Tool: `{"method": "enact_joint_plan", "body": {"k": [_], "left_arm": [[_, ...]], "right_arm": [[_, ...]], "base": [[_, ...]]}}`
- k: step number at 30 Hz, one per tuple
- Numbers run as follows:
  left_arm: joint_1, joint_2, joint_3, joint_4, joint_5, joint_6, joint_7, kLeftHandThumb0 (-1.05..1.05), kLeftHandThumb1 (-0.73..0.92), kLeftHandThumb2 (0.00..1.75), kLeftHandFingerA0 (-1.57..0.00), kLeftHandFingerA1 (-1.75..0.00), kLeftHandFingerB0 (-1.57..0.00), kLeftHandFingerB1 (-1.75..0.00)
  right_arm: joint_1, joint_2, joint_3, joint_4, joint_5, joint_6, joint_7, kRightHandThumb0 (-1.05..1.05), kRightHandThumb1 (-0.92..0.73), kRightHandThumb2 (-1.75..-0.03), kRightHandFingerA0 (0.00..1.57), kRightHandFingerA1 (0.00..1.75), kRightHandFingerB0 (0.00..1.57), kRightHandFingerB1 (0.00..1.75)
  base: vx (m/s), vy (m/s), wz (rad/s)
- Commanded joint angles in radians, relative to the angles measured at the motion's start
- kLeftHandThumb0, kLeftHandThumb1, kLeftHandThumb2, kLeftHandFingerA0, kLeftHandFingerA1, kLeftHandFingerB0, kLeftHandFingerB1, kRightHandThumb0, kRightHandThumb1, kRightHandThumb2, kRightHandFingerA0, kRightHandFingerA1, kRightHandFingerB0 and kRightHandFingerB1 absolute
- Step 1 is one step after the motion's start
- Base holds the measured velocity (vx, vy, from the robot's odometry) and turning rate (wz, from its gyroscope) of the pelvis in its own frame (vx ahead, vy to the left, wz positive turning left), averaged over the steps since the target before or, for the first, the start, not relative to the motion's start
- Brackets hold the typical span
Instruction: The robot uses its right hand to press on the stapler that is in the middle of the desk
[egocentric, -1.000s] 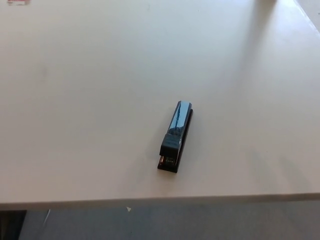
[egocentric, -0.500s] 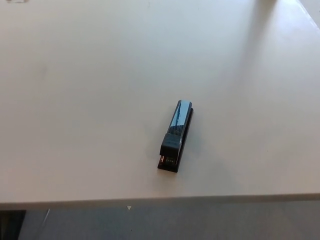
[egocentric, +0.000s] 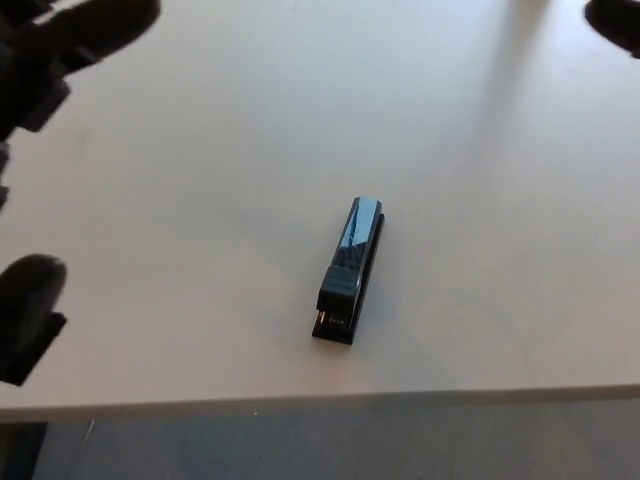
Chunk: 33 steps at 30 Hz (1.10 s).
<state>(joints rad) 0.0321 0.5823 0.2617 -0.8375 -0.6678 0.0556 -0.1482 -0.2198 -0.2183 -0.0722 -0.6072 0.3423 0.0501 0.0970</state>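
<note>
One black and blue stapler (egocentric: 350, 272) lies near the front edge of the white desk (egocentric: 200, 200), untouched; the left hand (egocentric: 40, 150) hangs open, while the right hand (egocentric: 615, 22), finger state unclear, should descend squarely onto its top.

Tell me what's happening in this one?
Nothing is being handled yet. A blue and black stapler lies flat on the white desk, untouched. The robot's left hand shows at the left edge with fingers spread, holding nothing. Only a dark tip of the right hand shows at the top right, far from the stapler.
</note>
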Motion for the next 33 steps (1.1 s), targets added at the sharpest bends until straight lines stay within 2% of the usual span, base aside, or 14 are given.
{"method": "enact_joint_plan", "body": {"k": [1, 5, 6, 7, 9, 11, 12, 20, 23, 28, 29, 30, 31, 33], "left_arm": [[0.094, -0.068, -0.075, 0.006, 0.142, 0.057, 0.043, -1.02, 0.92, 0.72, -0.04, -0.55, -0.03, -0.39], [0.192, -0.112, -0.078, -0.008, 0.162, 0.011, 0.006, -1.04, 0.92, 0.76, -0.03, -0.58, -0.06, -0.43], [0.214, -0.122, -0.072, -0.014, 0.161, 0.002, -0.004, -0.99, 0.73, 1.17, -0.04, -0.57, -0.06, -0.41], [0.242, -0.129, -0.066, -0.023, 0.169, -0.010, -0.015, -1.04, 0.92, 0.78, -0.04, -0.58, -0.05, -0.43], [0.305, -0.151, -0.050, -0.058, 0.174, -0.011, -0.013, -1.02, 0.74, 1.20, -0.04, -0.57, -0.07, -0.39], [0.358, -0.160, -0.022, -0.072, 0.185, -0.028, -0.032, -1.01, 0.75, 1.19, -0.06, -0.58, -0.05, -0.33], [0.397, -0.170, 0.000, -0.071, 0.187, -0.050, -0.053, -1.00, 0.76, 1.21, -0.05, -0.56, -0.06, -0.32], [0.550, -0.295, 0.059, -0.011, 0.220, -0.248, -0.151, -0.93, 0.75, 1.24, -0.04, -0.59, -0.03, -0.54], [0.673, -0.297, 0.136, -0.015, 0.139, -0.282, -0.242, -1.05, 0.92, 0.75, -0.03, -0.53, -0.02, -0.41], [0.737, -0.318, 0.167, 0.017, 0.112, -0.364, -0.321, -1.02, 0.92, 0.75, -0.02, -0.52, -0.02, -0.39], [0.769, -0.324, 0.170, 0.023, 0.102, -0.373, -0.343, -0.94, 0.72, 1.21, 0.00, -0.51, -0.05, -0.35], [0.794, -0.329, 0.173, 0.024, 0.096, -0.371, -0.352, -1.04, 0.92, 0.77, -0.01, -0.52, -0.04, -0.41], [0.807, -0.337, 0.174, 0.033, 0.095, -0.382, -0.363, -0.98, 0.74, 1.15, -0.08, -0.53, -0.05, -0.33], [0.820, -0.349, 0.176, 0.050, 0.101, -0.411, -0.381, -1.02, 0.92, 0.77, -0.03, -0.50, -0.02, -0.38]], "right_arm": [[-0.151, 0.153, 0.070, 0.181, -0.053, 0.065, -0.113, -1.01, -0.85, -0.68, 0.80, 1.18, 0.63, 1.02], [-0.192, 0.201, 0.079, 0.249, -0.041, 0.110, -0.105, -0.92, -0.82, -0.67, 0.74, 1.30, 0.71, 1.02], [-0.204, 0.215, 0.082, 0.283, -0.038, 0.087, -0.087, -0.88, -0.82, -0.67, 0.73, 1.38, 0.72, 1.07], [-0.214, 0.221, 0.088, 0.315, -0.052, 0.063, -0.072, -0.83, -0.84, -0.65, 0.75, 1.51, 0.73, 1.17], [-0.241, 0.237, 0.103, 0.377, -0.066, 0.065, -0.067, -0.79, -0.80, -0.71, 0.80, 1.73, 0.73, 1.51], [-0.264, 0.259, 0.111, 0.419, -0.062, 0.080, -0.069, -0.93, -0.68, -0.97, 1.11, 1.56, 0.87, 1.40], [-0.281, 0.275, 0.118, 0.459, -0.067, 0.066, -0.065, -0.55, -0.62, -1.13, 1.35, 1.42, 1.28, 1.39], [-0.400, 0.318, 0.153, 0.745, -0.111, 0.006, -0.015, -0.53, -0.69, -1.17, 1.30, 1.40, 1.22, 1.36], [-0.488, 0.348, 0.137, 0.914, -0.111, 0.012, -0.029, -0.57, -0.72, -1.18, 1.31, 1.42, 1.16, 1.35], [-0.568, 0.360, 0.107, 1.076, -0.114, -0.019, -0.041, -0.62, -0.71, -1.18, 1.31, 1.45, 1.15, 1.37], [-0.602, 0.363, 0.094, 1.149, -0.110, -0.027, -0.039, -0.61, -0.71, -1.18, 1.30, 1.43, 1.16, 1.36], [-0.624, 0.369, 0.087, 1.201, -0.107, -0.037, -0.032, -0.60, -0.69, -1.17, 1.30, 1.43, 1.16, 1.36], [-0.643, 0.374, 0.083, 1.248, -0.105, -0.048, -0.024, -0.61, -0.71, -1.18, 1.31, 1.44, 1.17, 1.37], [-0.667, 0.377, 0.094, 1.324, -0.135, -0.082, -0.035, -0.62, -0.67, -1.17, 1.33, 1.45, 1.18, 1.38]], "base": [[0.00, 0.000, 0.00], [0.00, 0.000, 0.00], [0.00, 0.000, 0.00], [0.00, 0.000, 0.00], [0.00, 0.000, 0.00], [0.00, 0.000, 0.00], [0.00, 0.000, 0.00], [0.00, 0.000, 0.00], [0.00, 0.000, 0.00], [0.00, 0.000, 0.00], [0.00, 0.000, 0.00], [0.00, 0.000, 0.00], [0.00, 0.000, 0.00], [0.00, 0.000, 0.00]]}}
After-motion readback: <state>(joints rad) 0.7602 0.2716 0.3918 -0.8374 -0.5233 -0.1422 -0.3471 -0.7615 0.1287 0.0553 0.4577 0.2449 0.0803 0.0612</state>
